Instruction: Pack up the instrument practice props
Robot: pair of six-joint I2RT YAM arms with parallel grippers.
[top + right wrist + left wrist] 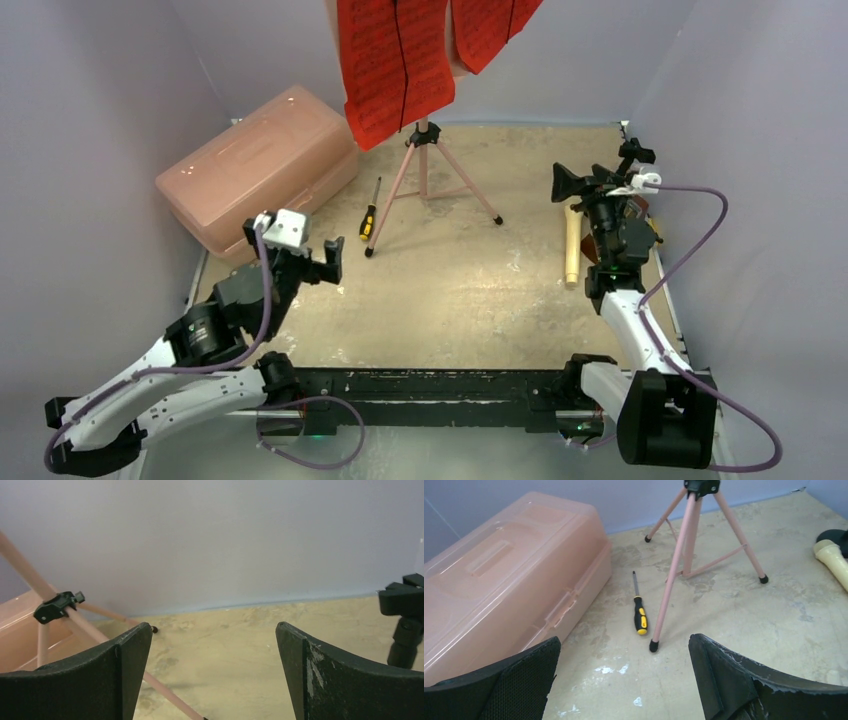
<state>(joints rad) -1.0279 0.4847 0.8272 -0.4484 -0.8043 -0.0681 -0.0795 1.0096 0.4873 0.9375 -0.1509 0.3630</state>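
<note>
Scuffed, paint-flecked tan table (470, 290) boxed in by plain grey-lilac walls (90, 100), and both the left hand (624, 640) and right hand (212, 626) are spread wide, gripping nothing.

No legible text or labels; print on red sheet-music pages (395, 60) too small to read

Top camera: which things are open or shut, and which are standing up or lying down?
pink box, lid shut.
music stand, standing upright on three legs.
red sheet-music pages, hanging up on the stand.
screwdriver, lying flat.
microphone, lying flat.
left gripper, open, holding nothing.
right gripper, open, holding nothing.
</note>
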